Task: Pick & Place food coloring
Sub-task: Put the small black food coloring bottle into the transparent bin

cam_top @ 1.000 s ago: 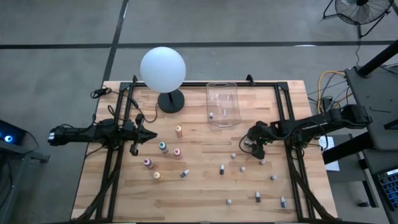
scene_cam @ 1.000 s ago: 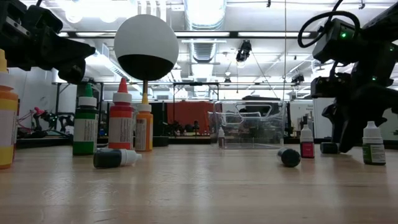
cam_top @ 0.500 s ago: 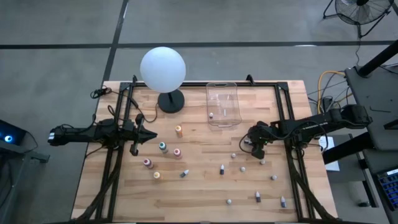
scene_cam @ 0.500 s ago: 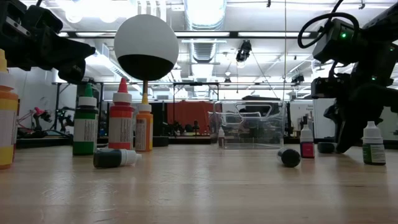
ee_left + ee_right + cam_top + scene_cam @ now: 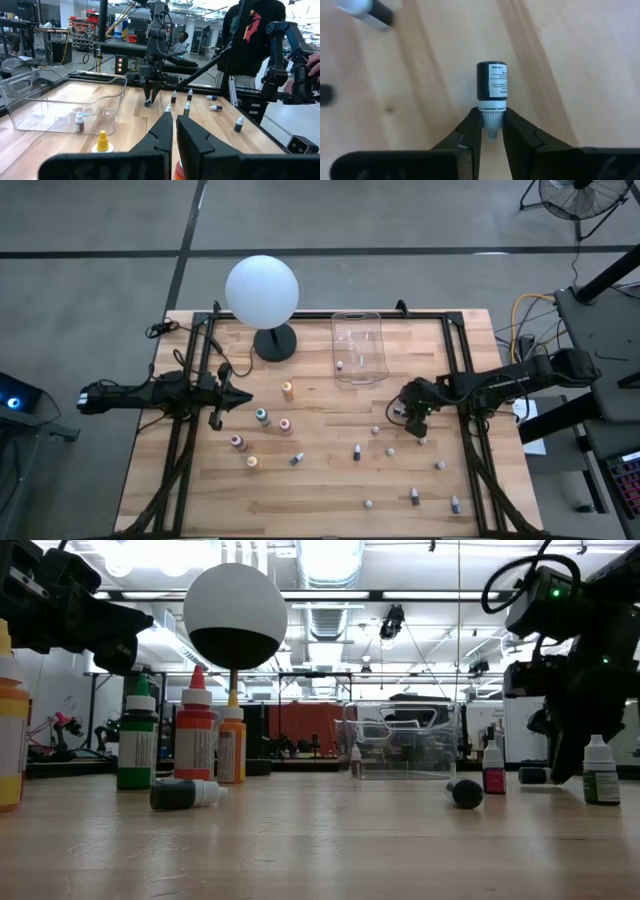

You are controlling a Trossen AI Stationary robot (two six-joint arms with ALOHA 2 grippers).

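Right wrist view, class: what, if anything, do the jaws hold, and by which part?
The right gripper holds a small dark dropper bottle by its white cap end, one jaw on each side.

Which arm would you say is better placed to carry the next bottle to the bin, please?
The right: its claw grips a small dark bottle by the cap. The left claw hangs empty, farther from the clear bin.

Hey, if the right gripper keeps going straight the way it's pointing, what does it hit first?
The right gripper points down at the wooden table. Its fingers already flank the white cap of a small dark dropper bottle with a white label held between them, so it would likely meet the tabletop first.
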